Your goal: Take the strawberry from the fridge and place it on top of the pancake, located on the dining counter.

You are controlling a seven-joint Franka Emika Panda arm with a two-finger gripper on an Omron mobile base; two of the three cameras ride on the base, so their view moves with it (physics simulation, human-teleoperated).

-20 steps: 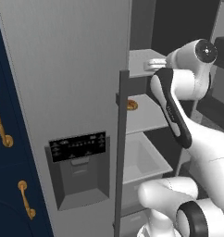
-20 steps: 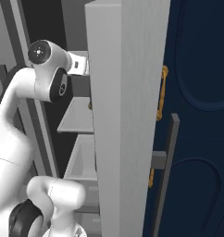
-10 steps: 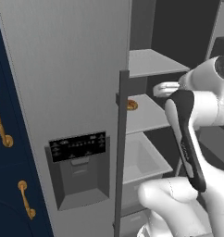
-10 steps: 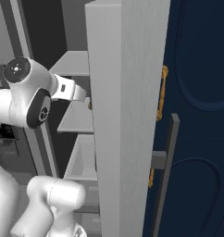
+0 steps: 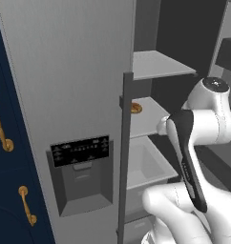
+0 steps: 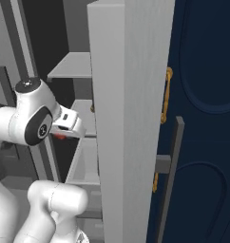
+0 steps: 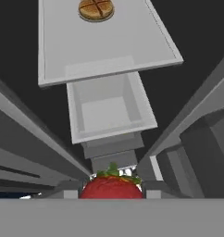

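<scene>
Left base view: the fridge (image 5: 74, 71) takes up the left and middle of the frame, its black dispenser panel (image 5: 80, 150) at lower centre. The door edge stands upright in the middle. Right of it are pale shelves; a flat brown round food piece (image 5: 135, 108) lies on the middle shelf (image 5: 148, 119), just beside the door edge. A drawer (image 5: 146, 164) sits below it. The white arm (image 5: 203, 128) rises at the right. A navy cabinet (image 5: 7, 157) with brass handles fills the left edge.

Right base view: the fridge door (image 6: 131, 118) stands tall at centre, navy cabinet to its right. At centre left the tool (image 6: 64, 129) points toward the shelves, and a bit of red, the strawberry (image 6: 60, 135), shows under it, level with the middle shelf.

Hand view: the strawberry (image 7: 112, 187) sits at bottom centre between the tool's tips, which are closed on it. Above it in the frame are the drawer (image 7: 109, 111) and the shelf (image 7: 104, 41), with the brown piece (image 7: 96, 9) at top centre.
</scene>
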